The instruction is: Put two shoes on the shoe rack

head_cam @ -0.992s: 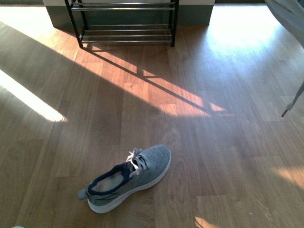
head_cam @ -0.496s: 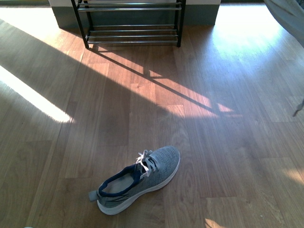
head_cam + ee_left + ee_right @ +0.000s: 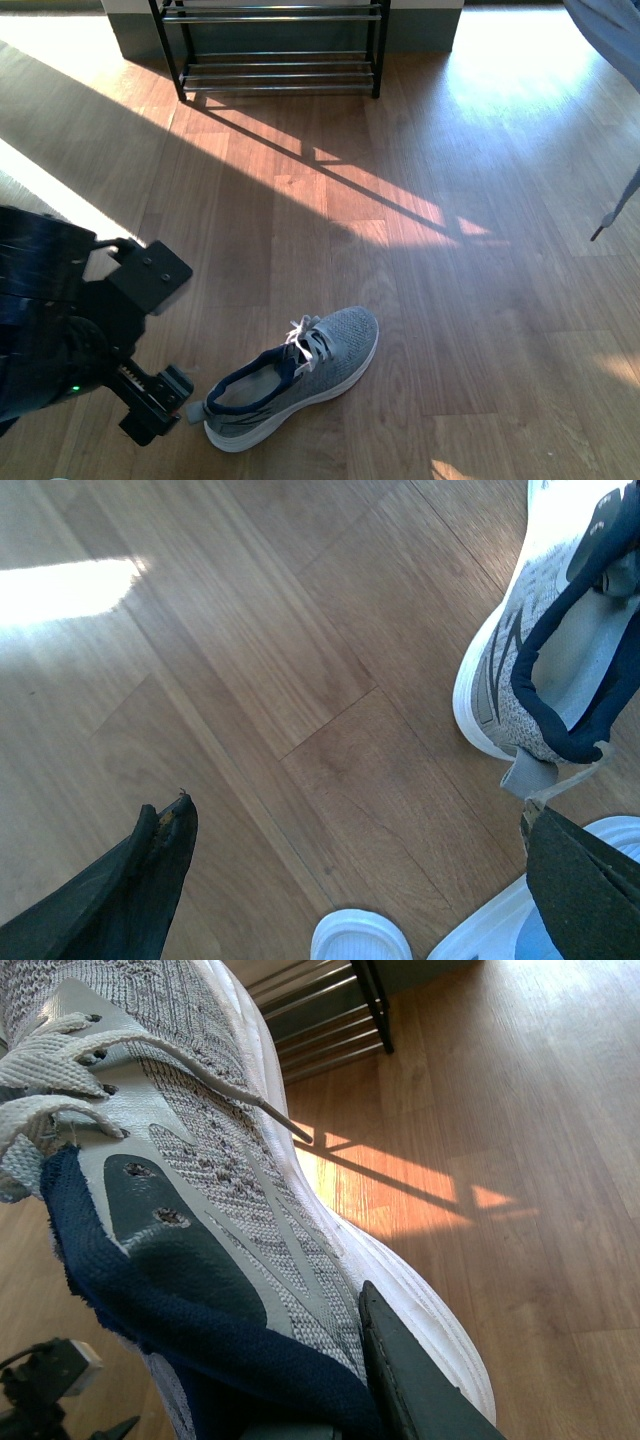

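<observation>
My left claw [image 3: 365, 865] hangs wide open low over the floor. The grey sneaker [image 3: 295, 375] lies flat just beside it, with the heel tab almost at one finger [image 3: 575, 880]. Its long axis runs diagonally away from that claw, toe pointing ahead and to my right. That is well to the right of the shoe rack [image 3: 280, 70], which stands well beyond it against the wall. A pale slide [image 3: 362, 942] shows close by the open gap. My right claw [image 3: 330, 1420] is clamped on the second sneaker [image 3: 200, 1160], whose toe reaches away from the claw toward the rack. The plank floor [image 3: 480, 330] is brown wood, striped with hard sunlight.
</observation>
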`<control>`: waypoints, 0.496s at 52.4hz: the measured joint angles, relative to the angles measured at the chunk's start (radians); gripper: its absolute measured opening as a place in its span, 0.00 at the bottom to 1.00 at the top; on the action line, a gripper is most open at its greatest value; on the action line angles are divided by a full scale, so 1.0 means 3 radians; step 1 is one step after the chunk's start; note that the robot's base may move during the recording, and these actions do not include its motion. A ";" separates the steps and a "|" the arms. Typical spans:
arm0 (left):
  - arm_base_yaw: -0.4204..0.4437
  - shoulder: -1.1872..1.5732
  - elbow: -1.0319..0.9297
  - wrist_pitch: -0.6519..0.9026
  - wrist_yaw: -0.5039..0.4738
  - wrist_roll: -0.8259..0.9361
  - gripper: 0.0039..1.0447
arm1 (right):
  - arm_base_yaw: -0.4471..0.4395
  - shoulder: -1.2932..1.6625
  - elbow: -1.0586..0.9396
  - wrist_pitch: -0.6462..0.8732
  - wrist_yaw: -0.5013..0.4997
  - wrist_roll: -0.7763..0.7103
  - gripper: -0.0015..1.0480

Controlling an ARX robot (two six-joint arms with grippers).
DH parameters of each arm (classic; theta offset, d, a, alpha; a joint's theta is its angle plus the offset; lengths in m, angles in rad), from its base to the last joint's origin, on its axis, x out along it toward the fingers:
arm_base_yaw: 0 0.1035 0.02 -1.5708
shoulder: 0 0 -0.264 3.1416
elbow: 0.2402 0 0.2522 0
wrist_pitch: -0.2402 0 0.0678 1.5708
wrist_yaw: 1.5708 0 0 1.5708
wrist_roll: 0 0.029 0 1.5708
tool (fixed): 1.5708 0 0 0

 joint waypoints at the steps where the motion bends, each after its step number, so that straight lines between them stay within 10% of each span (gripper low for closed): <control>1: -0.0005 0.0048 0.0033 0.0000 0.0008 0.0015 0.91 | 0.0000 0.0000 0.0000 0.0000 0.0000 0.0000 0.01; 26: -0.0109 0.1197 0.1670 -0.0886 0.0628 0.0083 0.91 | 0.0000 0.0000 0.0000 0.0000 -0.0001 0.0000 0.01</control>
